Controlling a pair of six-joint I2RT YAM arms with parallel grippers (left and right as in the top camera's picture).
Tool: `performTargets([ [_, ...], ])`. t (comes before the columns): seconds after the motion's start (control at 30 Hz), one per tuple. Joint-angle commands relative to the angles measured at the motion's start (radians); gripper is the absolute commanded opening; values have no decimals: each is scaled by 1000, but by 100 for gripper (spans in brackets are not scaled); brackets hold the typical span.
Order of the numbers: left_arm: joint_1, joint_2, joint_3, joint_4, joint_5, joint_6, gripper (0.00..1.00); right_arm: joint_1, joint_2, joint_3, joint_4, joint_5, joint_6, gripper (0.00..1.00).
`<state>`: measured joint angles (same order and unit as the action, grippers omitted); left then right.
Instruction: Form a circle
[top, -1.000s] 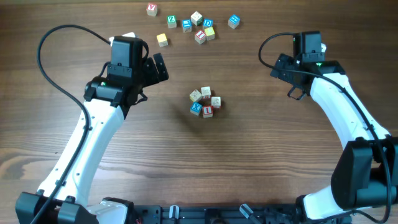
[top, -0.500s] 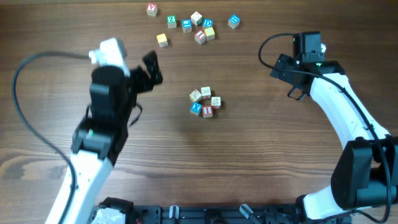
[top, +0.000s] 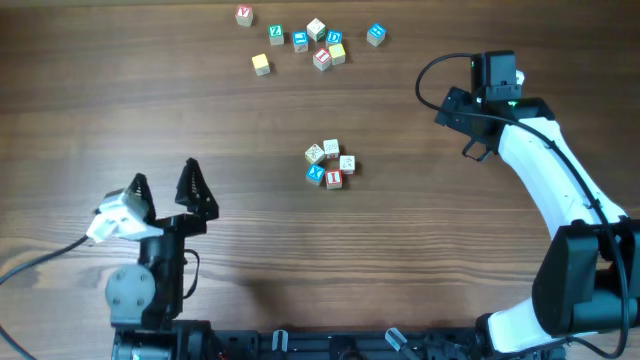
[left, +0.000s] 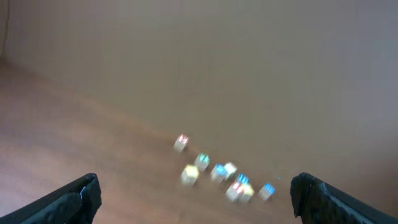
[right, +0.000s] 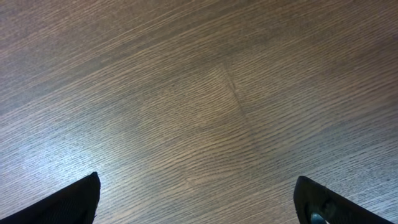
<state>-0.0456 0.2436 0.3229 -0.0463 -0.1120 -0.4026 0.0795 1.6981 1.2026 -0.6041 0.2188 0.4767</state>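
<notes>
Midway between the left and right edges of the table (top: 90, 90), about halfway from far edge to near edge, sits the circle (top: 330, 165). It is five small letter cubes packed close, with the blue "X" cube (top: 315, 174) and the red "I" cube (top: 333, 179) on its near side and three pale ones behind them. The ring looks closed, so the step in hand is probably checking and clearing away, not building.

The left pincer (top: 163, 185) is by the near-left corner with its jaws spread wide and nothing between them. Its own camera is blurred. The right pincer (right: 199, 202) hangs toward the right edge, equally wide and empty, over bare wood.

To finish well, both arms should stay well apart from the ring, because cubes this light would scatter at a brush from a finger or a cable. If a gap needs closing, one pincer should come down from above and outside the ring and nudge a single cube inward slowly. The loose cubes (top: 318, 30) along the far edge are best left alone.
</notes>
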Motion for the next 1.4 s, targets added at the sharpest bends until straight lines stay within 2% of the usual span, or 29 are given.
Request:
performTargets([
  [0.0, 6, -43, -13, 27, -10, -2, 100, 1, 13, -1, 2, 20, -5, 100],
  [0.13, 6, -49, -15, -48, -10, -2, 100, 1, 13, -1, 2, 20, -5, 100],
  [0.27, 6, -129, -70, 135, -10, -2, 100, 1, 13, -1, 2, 20, -5, 100],
  [0.37, 6, -235, -122, 141, -10, -2, 100, 1, 13, -1, 2, 20, -5, 100],
  [0.43, 5, -240, -150, 193, -10, -2, 100, 1, 13, -1, 2, 20, -5, 100],
  [0.6, -27, -240, -174, 188, -10, -2, 100, 1, 13, -1, 2, 20, -5, 100],
  [0.87, -27, -240, -311, 185, -10, -2, 100, 1, 13, -1, 2, 20, -5, 100],
  [1.03, -19, -240, -317, 117, -10, -2, 100, 1, 13, -1, 2, 20, -5, 99],
  [1.13, -4, -240, -317, -23, -9, -1, 100, 1, 13, -1, 2, 20, -5, 100],
  [1.37, 0, -240, -317, -15, -6, 2, 100, 1, 13, -1, 2, 20, -5, 100],
])
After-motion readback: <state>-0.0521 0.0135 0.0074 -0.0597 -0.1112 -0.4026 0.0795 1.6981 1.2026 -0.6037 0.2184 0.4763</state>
